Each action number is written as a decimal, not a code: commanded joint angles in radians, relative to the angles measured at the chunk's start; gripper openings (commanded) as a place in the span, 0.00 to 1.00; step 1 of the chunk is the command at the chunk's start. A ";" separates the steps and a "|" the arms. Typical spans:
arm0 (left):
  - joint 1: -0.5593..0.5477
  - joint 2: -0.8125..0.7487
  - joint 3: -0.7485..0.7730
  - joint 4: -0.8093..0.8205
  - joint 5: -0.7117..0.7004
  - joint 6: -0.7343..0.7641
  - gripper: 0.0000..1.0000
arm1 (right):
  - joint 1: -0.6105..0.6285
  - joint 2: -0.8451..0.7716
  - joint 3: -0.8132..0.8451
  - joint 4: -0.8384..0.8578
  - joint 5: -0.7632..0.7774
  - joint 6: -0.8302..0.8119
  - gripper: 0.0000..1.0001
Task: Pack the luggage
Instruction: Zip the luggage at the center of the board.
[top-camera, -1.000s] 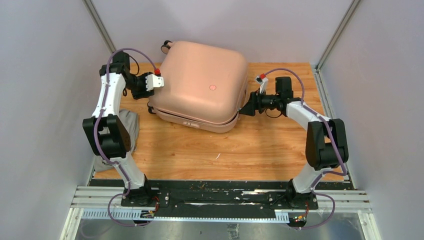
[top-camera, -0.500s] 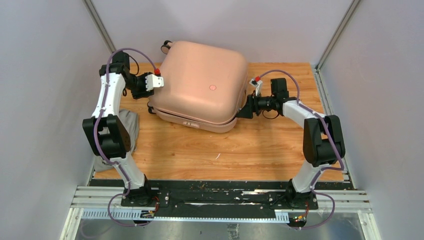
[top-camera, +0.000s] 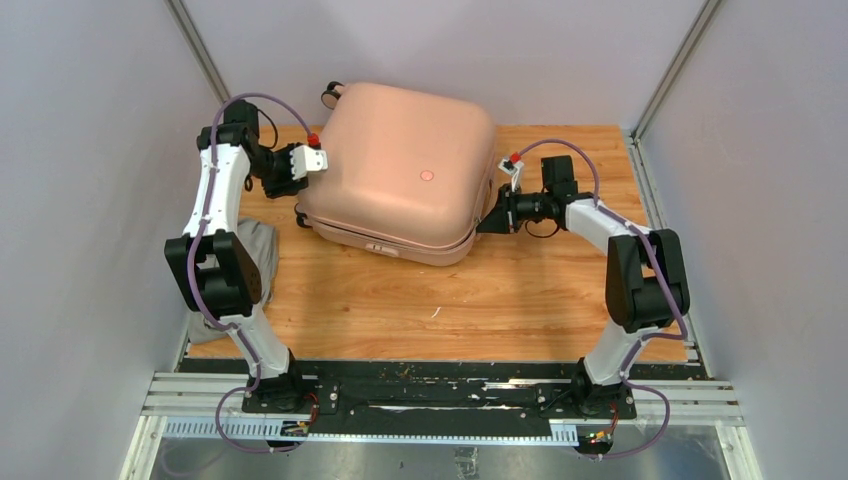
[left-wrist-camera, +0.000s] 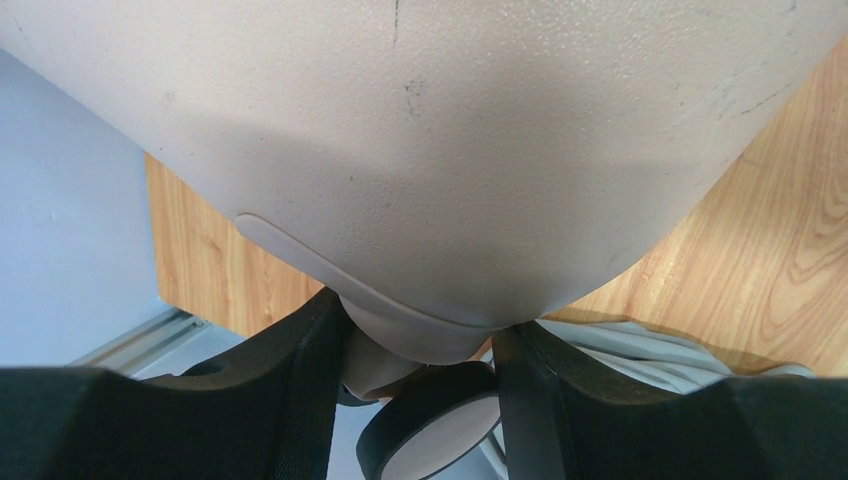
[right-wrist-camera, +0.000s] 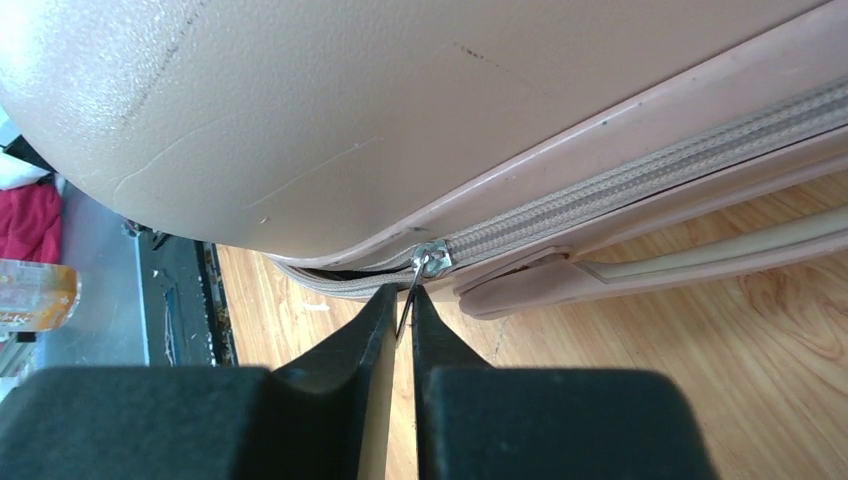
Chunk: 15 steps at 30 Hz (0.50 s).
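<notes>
Wooden worktop (top-camera: 400, 300) between pale walls carries one smooth, round-cornered pink hard-shell luggage (top-camera: 400, 170), laid flat at the back centre. Its corner, above one black wheel (left-wrist-camera: 430, 440), is clasped by the left gripper (left-wrist-camera: 420, 345). Its metal zipper pull (right-wrist-camera: 425, 265) is pinched by the right gripper (right-wrist-camera: 400, 310). One grey cloth (top-camera: 258, 250) is crumpled at the left edge.

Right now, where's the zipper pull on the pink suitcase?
In the right wrist view, the zipper pull sits on the right side of the suitcase, pinched by the right gripper, above the table.
</notes>
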 joint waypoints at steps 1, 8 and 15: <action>-0.008 -0.058 0.061 0.008 0.042 -0.077 0.00 | 0.010 -0.038 -0.027 0.017 0.034 0.006 0.08; -0.013 -0.061 0.106 0.009 0.065 -0.144 0.00 | 0.012 -0.101 -0.095 0.086 0.040 0.077 0.00; -0.015 -0.070 0.108 0.009 0.065 -0.175 0.00 | 0.034 -0.163 -0.150 0.147 0.071 0.136 0.00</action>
